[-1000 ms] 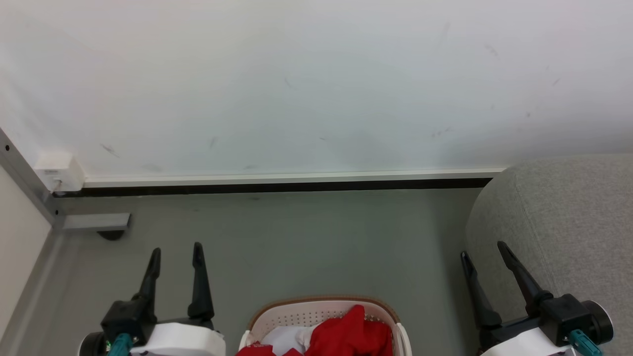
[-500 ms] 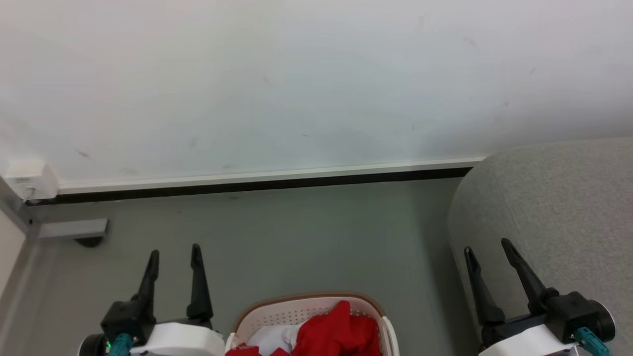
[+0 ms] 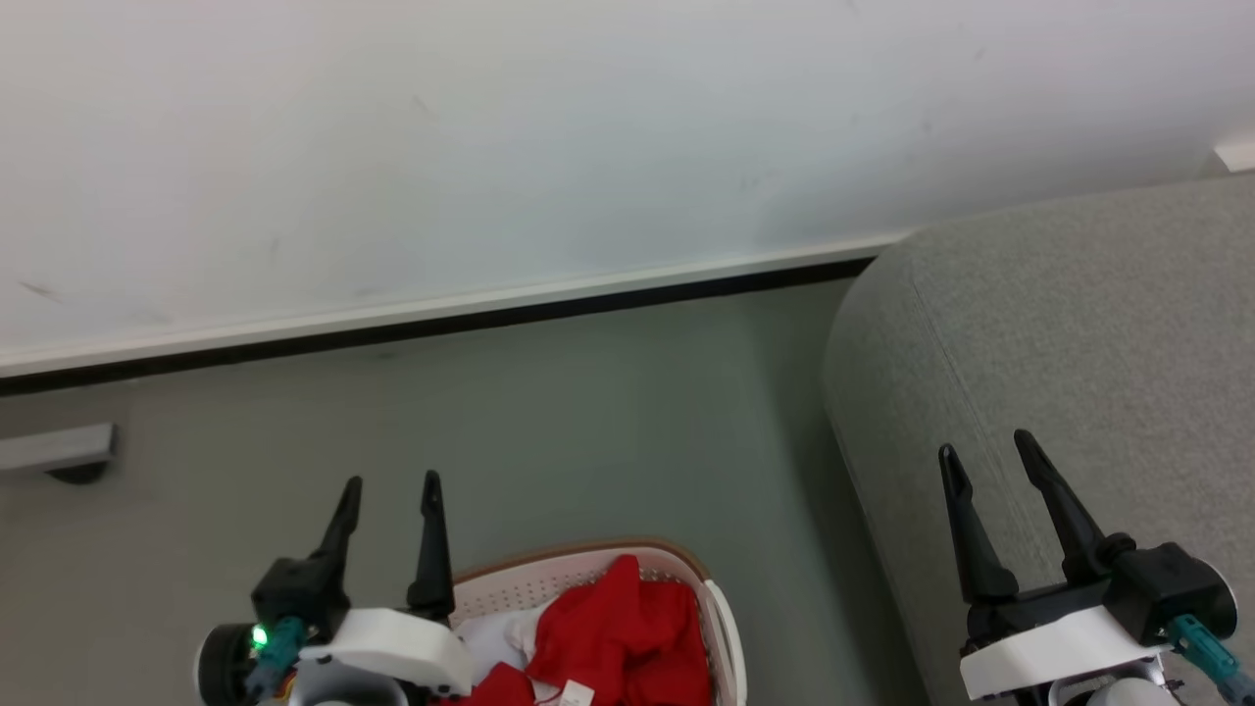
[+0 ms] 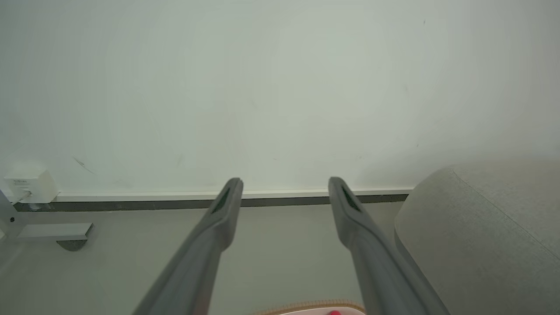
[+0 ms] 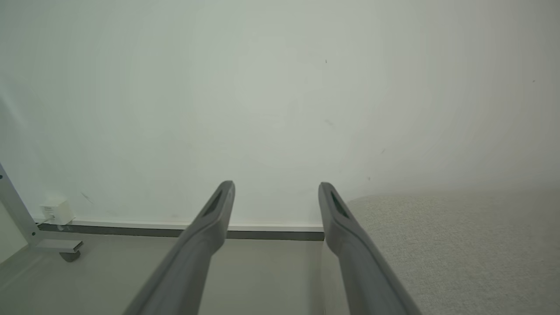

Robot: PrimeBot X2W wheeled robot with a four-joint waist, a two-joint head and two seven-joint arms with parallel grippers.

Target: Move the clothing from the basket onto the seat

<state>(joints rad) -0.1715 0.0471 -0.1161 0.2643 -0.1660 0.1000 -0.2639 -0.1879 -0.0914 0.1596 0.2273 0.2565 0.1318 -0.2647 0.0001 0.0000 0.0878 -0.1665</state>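
Observation:
The cream basket [image 3: 706, 588] with its brown rim stands on the floor at the bottom of the head view. Red clothing [image 3: 618, 628] is heaped inside it, with a small white label showing and some white fabric beside it. My left gripper [image 3: 390, 482] is open and empty, just left of the basket. The light grey seat [image 3: 1079, 333] rises at the right, and my right gripper [image 3: 983, 443] hangs open over its near edge. The left wrist view catches the basket rim [image 4: 306, 304] and the seat [image 4: 490, 227] past my open fingers [image 4: 218, 218]. The right wrist view has the seat [image 5: 459, 245] on its right.
A white wall with a dark skirting strip [image 3: 441, 328] runs behind the grey floor [image 3: 588, 412]. A grey metal foot [image 3: 54, 451] of a frame sits at the far left. A small white box [image 4: 28, 186] is mounted low on the wall.
The head camera has turned right: wall, basket and seat slid left, and more of the seat shows. Both grippers stay open and empty.

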